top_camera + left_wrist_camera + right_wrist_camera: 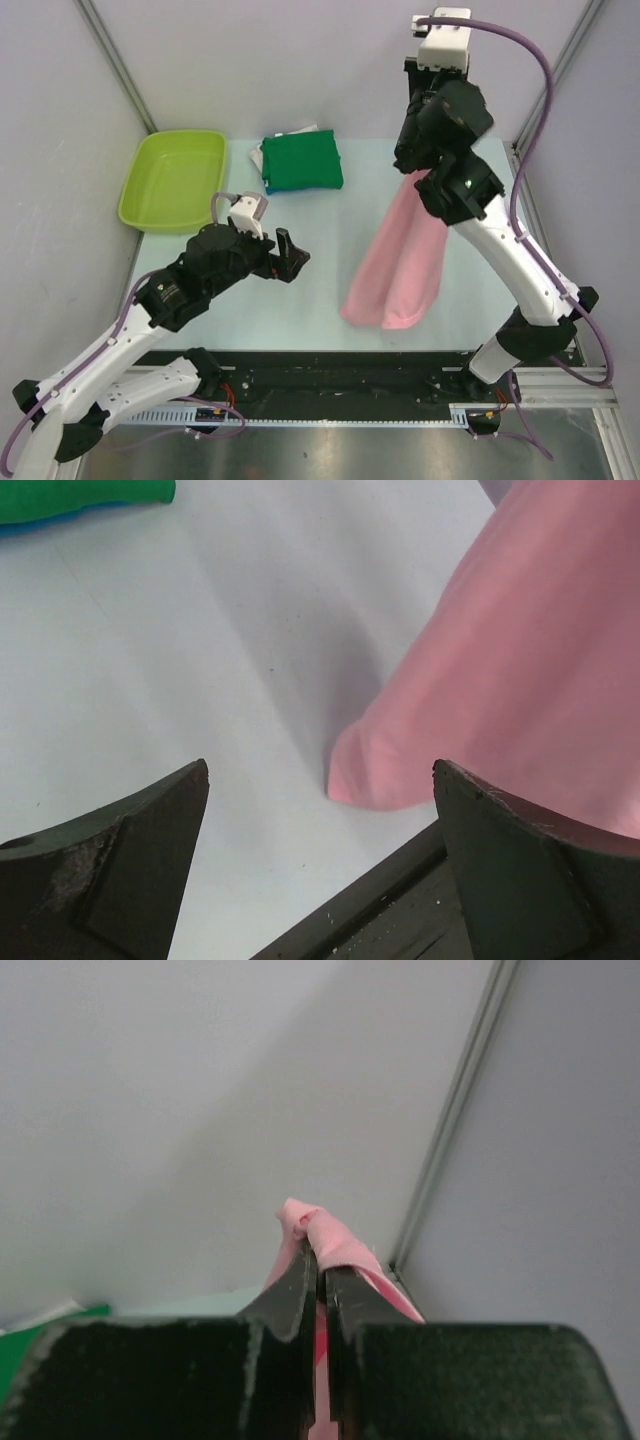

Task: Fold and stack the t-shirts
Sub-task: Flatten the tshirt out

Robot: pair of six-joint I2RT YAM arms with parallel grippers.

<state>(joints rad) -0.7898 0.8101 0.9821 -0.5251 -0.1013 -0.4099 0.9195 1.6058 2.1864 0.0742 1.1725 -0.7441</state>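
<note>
A light pink t-shirt hangs from my right gripper, which is raised high at the back right. Its lower end trails on the table near the front. In the right wrist view the jaws are shut on a bunched bit of the pink t-shirt. My left gripper is open, high over the table, left of the shirt's bottom corner. Nothing is between its fingers. A folded dark green t-shirt lies on a stack at the back, with blue and white cloth showing under it.
A lime green plastic tub sits at the back left corner. Grey walls close in on both sides and behind. The table's black front rail runs just under the shirt's lower end.
</note>
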